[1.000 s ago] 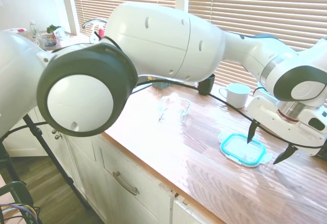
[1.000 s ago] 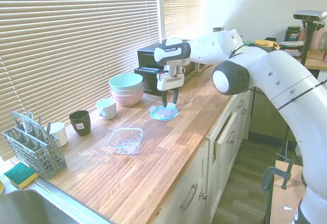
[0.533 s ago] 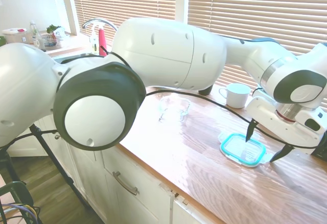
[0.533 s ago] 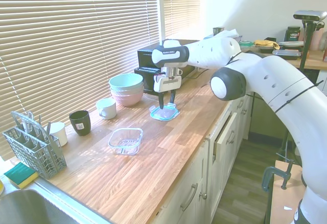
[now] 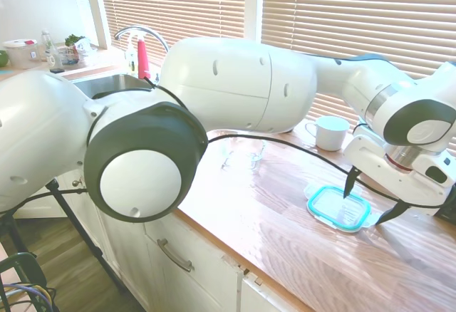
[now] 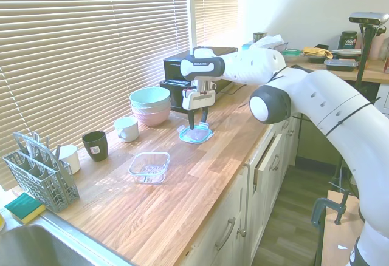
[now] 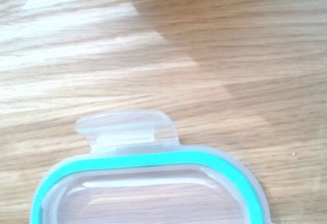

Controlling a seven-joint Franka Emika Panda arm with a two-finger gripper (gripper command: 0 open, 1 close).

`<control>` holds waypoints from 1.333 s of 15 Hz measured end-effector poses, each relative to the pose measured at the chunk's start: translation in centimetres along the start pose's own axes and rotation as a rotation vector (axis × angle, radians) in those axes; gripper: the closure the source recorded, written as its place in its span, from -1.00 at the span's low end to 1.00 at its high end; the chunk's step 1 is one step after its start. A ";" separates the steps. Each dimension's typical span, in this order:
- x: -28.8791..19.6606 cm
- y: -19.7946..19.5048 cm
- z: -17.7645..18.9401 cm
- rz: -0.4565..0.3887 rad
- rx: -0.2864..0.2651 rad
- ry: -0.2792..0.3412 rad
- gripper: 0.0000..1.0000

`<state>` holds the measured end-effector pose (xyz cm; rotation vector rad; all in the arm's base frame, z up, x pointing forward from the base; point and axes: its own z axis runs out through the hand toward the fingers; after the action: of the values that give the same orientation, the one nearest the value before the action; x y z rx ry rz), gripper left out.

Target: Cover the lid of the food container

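Hand [image 5: 373, 199]: spread open, fingers pointing down, one dark fingertip [image 5: 350, 182] over the back edge of the lid [image 5: 339, 208] and the other at its right end in the first exterior view, nothing held; whether the tips touch the lid cannot be told. Lid: flat on the wooden table [image 6: 213, 150], teal rim, pale see-through centre, a clear snap tab [image 7: 127, 131] sticking out from one side (the wrist view shows that tab and a curved stretch of rim up close, lying on bare wood grain). In the second exterior view the hand [image 6: 197, 122] stands right above the lid [image 6: 196, 134], which lies in front of a black appliance [image 6: 185, 81] under the window blinds. Food container [image 6: 149, 166]: clear glass dish, uncovered, standing on the table well apart from the lid, nearer the sink end; in the first exterior view it is partly hidden behind the arm (only a glassy corner shows [image 5: 254, 154]). Along the window side: stacked bowls [image 6: 150, 105], pale green over pink; a white cup [image 6: 126, 128] beside them; a black cup [image 6: 95, 145]; a second white cup [image 6: 68, 157]; a grey utensil basket [image 6: 39, 179] with cutlery standing in it. At the table's end, a green and yellow sponge [image 6: 23, 208] just beside the sink [image 6: 36, 248].
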<state>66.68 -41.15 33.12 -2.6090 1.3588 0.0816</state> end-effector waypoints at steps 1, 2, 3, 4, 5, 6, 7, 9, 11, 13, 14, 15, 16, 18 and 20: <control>0.1 0.2 0.0 0.002 0.002 0.001 1.00; 0.2 0.3 0.0 0.003 0.002 0.002 1.00; 0.2 0.3 0.1 0.004 0.002 0.001 1.00; 0.3 0.4 0.1 0.004 0.002 0.000 1.00; 0.3 0.4 0.2 0.005 0.002 0.000 1.00; 0.3 0.4 0.2 0.005 0.002 -0.001 1.00; 0.3 0.4 0.3 0.006 0.001 -0.001 1.00; 0.3 0.4 0.4 0.006 0.001 -0.003 1.00; 0.2 0.3 0.5 0.004 0.004 -0.007 1.00; 0.1 0.0 0.6 -0.001 0.004 -0.010 1.00; 0.0 -0.1 0.7 -0.002 0.004 -0.011 1.00; 0.0 -0.2 0.6 -0.003 0.003 -0.013 1.00; -0.1 -0.2 0.6 -0.004 0.003 -0.013 1.00; -0.2 -0.6 0.6 -0.009 0.003 -0.013 1.00; -0.7 -1.6 0.6 -0.022 0.002 -0.013 1.00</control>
<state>67.60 -39.63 32.89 -2.6165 1.3247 0.0942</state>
